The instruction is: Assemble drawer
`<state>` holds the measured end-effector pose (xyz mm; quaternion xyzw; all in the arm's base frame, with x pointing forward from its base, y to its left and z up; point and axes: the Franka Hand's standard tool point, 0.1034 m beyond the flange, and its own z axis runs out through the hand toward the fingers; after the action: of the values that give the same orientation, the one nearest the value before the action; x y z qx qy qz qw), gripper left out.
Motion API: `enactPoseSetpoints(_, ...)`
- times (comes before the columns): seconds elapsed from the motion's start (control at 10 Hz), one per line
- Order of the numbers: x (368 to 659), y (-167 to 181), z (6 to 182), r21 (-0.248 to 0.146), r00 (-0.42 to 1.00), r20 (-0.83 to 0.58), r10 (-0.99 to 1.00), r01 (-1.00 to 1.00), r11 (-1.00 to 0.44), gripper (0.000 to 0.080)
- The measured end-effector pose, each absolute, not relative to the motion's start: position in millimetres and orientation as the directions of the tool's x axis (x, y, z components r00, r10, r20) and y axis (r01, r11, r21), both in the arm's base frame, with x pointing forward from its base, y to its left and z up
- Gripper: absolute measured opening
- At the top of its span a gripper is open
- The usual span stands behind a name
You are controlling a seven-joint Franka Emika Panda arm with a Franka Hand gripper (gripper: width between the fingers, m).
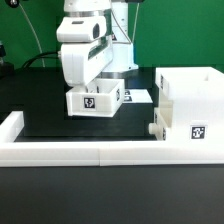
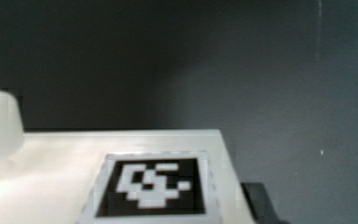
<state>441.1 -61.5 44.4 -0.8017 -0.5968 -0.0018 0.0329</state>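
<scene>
Nearest to the exterior camera runs the low white rail (image 1: 80, 152), which edges the black tabletop (image 1: 40, 122) along its front and turns up at the exterior view's left.

Behind it, near the middle of the table, is one small tray (image 1: 95, 101) of the drawer, with a black-and-white tag on the wall that faces the camera. The gripper (image 1: 91, 89) comes down from above onto the top of this tray. Its fingertips are hidden by the tray's wall, so I cannot tell how wide the jaws stand, but they hold the tray. I also cannot tell if the tray rests on the tabletop or hangs just over it. In the wrist view the tray (image 2: 153, 185) fills the lower part very close, white with its tag, against a dark background.

At the exterior view's right stands the tall box housing (image 1: 190, 95), apart from the tray and close to the rail, with a tag low on its front. The marker board (image 1: 140, 96) lies flat just behind the tray, between it and the housing.
</scene>
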Motion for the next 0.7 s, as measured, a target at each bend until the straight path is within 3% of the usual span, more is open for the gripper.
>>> enactPoseSetpoints(0.1, 446, -67, 47.1, -0.039, 0.144, 0.047, 0.988, 0.989, -0.142, 0.0044)
enactPoseSetpoints(0.3, 465, -66, 56.1, -0.012, 0.027, 0.043, 0.999, 1.000, -0.027, 0.0044)
enactPoseSetpoints(0.7, 493, -52, 56.7, 0.007, 0.000, 0.050, 0.999, 1.000, -0.001, 0.0044)
